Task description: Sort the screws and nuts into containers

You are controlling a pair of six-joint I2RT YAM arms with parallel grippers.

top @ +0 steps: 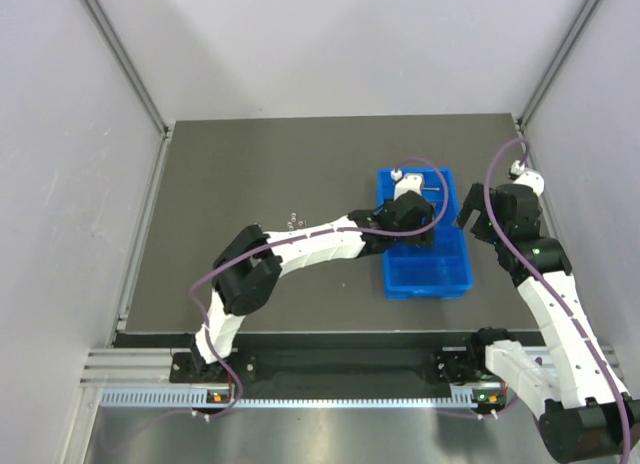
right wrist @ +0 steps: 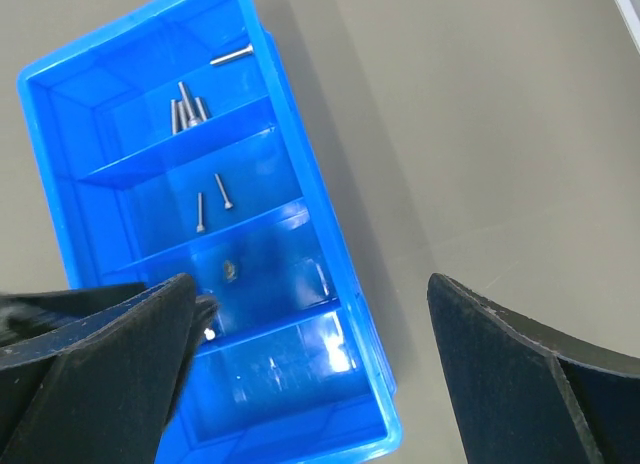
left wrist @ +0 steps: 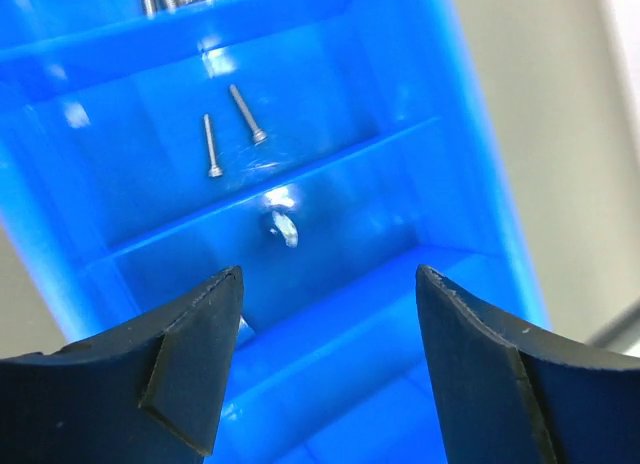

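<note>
The blue tray of containers (top: 430, 274) lies right of the table's middle. My left gripper (top: 410, 226) hangs over its middle compartments, open (left wrist: 330, 274), with nothing between the fingers. Below it one compartment holds two screws (left wrist: 212, 146) and the nearer one a nut (left wrist: 283, 228); a small bright bit (left wrist: 243, 327) peeks out beside the left finger. The right wrist view shows the tray (right wrist: 330, 254) with several screws (right wrist: 186, 110) in a far compartment, two screws (right wrist: 202, 212) further in, and the nut (right wrist: 230, 271). My right gripper (top: 472, 222) stands open (right wrist: 310, 284) beside the tray's right rim.
A few small loose metal pieces (top: 292, 221) lie on the dark mat left of the tray, near the left arm's forearm. Grey walls close in the table on both sides. The tray's nearest compartments (right wrist: 290, 384) hold nothing I can see.
</note>
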